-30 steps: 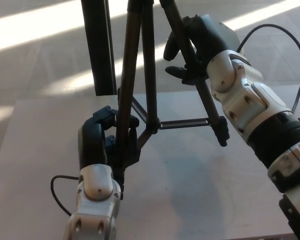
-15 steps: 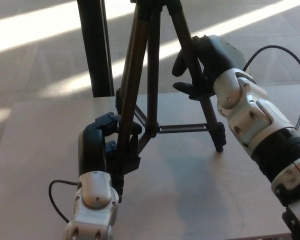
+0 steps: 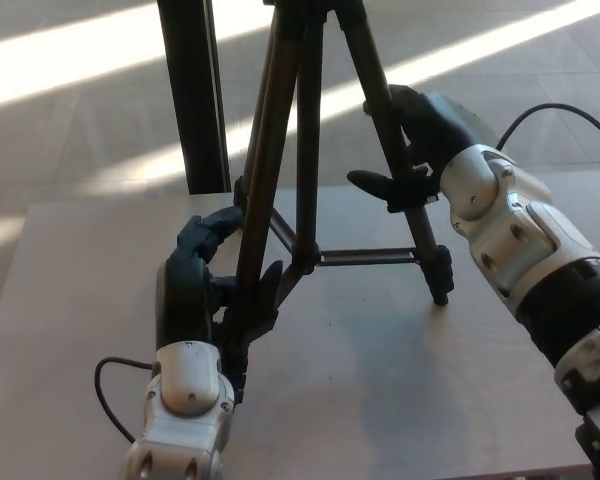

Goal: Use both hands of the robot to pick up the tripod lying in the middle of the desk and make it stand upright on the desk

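Tripod (image 3: pixel 305 190) upright at tabletop (image 3: pixel 400 380) centre, legs spread, right foot down at 3 o'clock. Left hand (image 3: pixel 205 275) loosely around near leg, fingers parting; right hand (image 3: pixel 415 150) opening around right leg. Final step: settling. Next: release without tipping

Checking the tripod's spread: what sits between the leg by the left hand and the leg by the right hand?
In the head view, the tripod's middle leg and horizontal brace lie between the left hand and right hand.
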